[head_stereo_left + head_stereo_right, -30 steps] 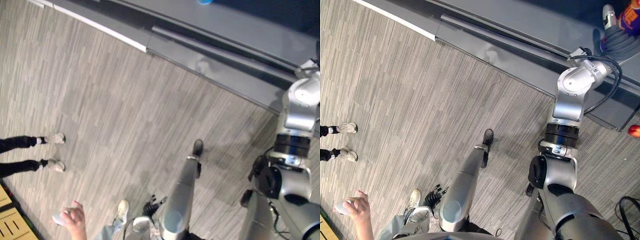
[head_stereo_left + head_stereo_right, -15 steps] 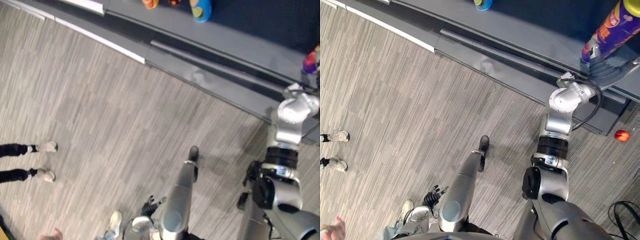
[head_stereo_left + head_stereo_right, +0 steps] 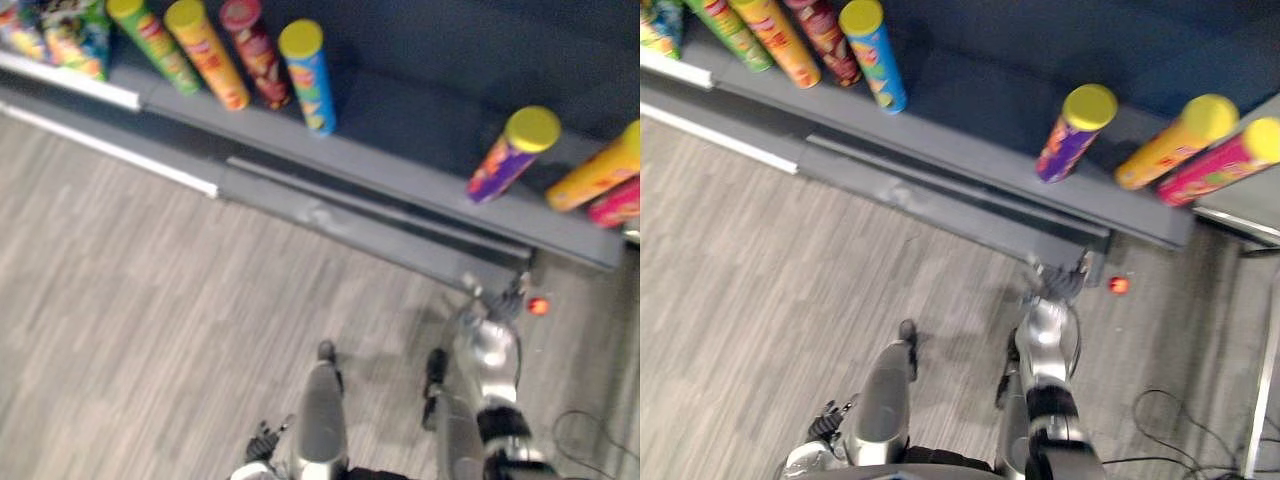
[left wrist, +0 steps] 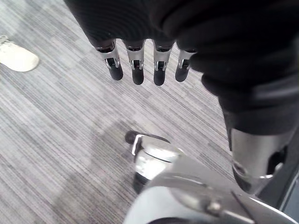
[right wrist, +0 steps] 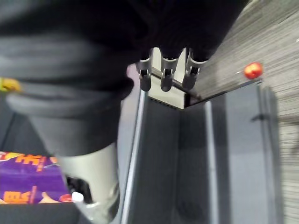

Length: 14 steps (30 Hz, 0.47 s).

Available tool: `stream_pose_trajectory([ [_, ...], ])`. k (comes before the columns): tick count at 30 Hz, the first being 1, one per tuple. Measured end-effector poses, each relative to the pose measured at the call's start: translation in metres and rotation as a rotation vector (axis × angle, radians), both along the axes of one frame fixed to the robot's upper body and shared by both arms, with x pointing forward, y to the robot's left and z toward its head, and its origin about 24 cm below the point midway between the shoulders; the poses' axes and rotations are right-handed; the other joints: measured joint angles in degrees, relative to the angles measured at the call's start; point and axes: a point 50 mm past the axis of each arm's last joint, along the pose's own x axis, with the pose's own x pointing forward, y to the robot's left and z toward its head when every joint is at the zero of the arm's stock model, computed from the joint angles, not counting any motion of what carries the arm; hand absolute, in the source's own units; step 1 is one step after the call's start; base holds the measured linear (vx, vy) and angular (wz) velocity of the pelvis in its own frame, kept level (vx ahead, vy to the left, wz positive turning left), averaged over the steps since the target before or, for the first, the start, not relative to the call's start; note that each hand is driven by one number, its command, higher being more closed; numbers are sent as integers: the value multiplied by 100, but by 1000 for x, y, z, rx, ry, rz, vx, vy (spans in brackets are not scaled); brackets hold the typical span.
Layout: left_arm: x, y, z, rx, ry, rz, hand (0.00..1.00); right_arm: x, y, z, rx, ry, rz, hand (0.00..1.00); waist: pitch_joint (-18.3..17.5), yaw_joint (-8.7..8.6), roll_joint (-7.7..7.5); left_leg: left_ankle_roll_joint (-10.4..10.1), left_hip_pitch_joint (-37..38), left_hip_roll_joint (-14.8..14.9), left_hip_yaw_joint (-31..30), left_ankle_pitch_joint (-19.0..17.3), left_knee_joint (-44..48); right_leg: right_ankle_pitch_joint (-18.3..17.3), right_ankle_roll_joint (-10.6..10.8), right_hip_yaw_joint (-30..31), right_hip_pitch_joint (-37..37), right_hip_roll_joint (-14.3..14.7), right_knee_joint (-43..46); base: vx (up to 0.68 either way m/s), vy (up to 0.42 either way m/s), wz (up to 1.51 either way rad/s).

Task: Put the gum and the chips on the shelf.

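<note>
Shelf: a low grey shelf (image 3: 400, 185) is seen along the wall, with chip cans stood on it.
Chips: a purple chip can (image 3: 510, 155) with a yellow lid stands on the shelf toward its right end. It is apart from a yellow can (image 3: 597, 178) and a pink can (image 3: 1215, 168) further right, and is judged already placed.
Gum: which thing is the gum cannot be told. A small red round thing (image 3: 1119, 285) lies on the floor just beside the shelf's front corner.
Right robot hand (image 5: 166, 79): the fingers are straight and apart and nothing is held. It is poised low before the shelf's front edge, near the red thing.
Left robot hand (image 4: 138, 70): it hangs over the floor well away from the shelf, fingers straight, empty.
Risk: if the red thing is to be picked up, it could be nudged by a fingertip and rolled under the shelf's edge.
Risk: the shelf's corner could be struck by the right arm, and the purple chip can toppled, if the reach is made too high.
</note>
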Motion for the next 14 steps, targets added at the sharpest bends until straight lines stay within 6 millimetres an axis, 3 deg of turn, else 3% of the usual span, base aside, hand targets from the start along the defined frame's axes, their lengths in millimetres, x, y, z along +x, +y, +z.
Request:
stream_pose_trajectory([
  [1, -7, 10, -1, 22, 24, 23, 0, -32, -2, -38, 22, 160, 65, 0, -396, -202, -289, -21, 199, -58, 51, 91, -351, 0, 1, -110, 101, -55, -132, 194, 0, 0],
  [2, -14, 18, -3, 33, 47, 50, 0, -55, -5, -61, 40, 273, 91, 0, -681, -254, -448, -27, 337, -95, 133, 169, -594, 0, 1, -121, 128, -82, -214, 279, 7, -9],
  [4, -22, 25, -5, 50, 84, 58, 0, -91, -14, -89, 68, 435, 140, 0, -963, -344, -619, -51, 739, -130, 251, 274, -996, 1, 2, -125, 337, -95, -335, 245, 8, -18],
  [5, -28, 28, -7, 52, 115, 53, 0, -129, -23, -113, 126, 584, 173, 0, -1234, -416, -671, -80, 1081, -137, 356, 344, -1299, 1, 3, -133, 509, -86, -388, 146, 2, -15],
  [6, -32, 29, -8, 45, 124, 60, 0, -146, -28, -122, 150, 648, 179, 0, -1376, -421, -674, -87, 1196, -136, 402, 368, -1407, 1, 3, -137, 558, -78, -402, 168, 12, -18],
  [9, -48, 27, -11, 1, 141, 81, 0, -227, -39, -151, 370, 927, 127, 0, -1933, -562, -606, -96, 1673, -146, 654, 448, -1865, 0, 4, -114, 740, -54, -484, 145, 11, -23],
  [10, -50, 26, -12, -10, 144, 82, 0, -239, -40, -153, 416, 955, 97, 0, -1978, -575, -581, -99, 1761, -148, 691, 457, -1923, 0, 5, -109, 786, -50, -493, 71, 10, -29],
  [12, -56, 22, -14, -34, 162, 52, 0, -284, -42, -157, 593, 1020, -107, 0, -2235, -605, -498, -93, 1961, -175, 859, 493, -2112, -1, 5, -75, 811, -42, -519, 36, 2, -28],
  [14, -60, 20, -15, -43, 180, 33, 0, -304, -41, -156, 683, 1006, -268, 0, -2330, -701, -461, -85, 2125, -202, 938, 553, -2245, -3, 6, -74, 880, -46, -544, -4, -3, -16],
])
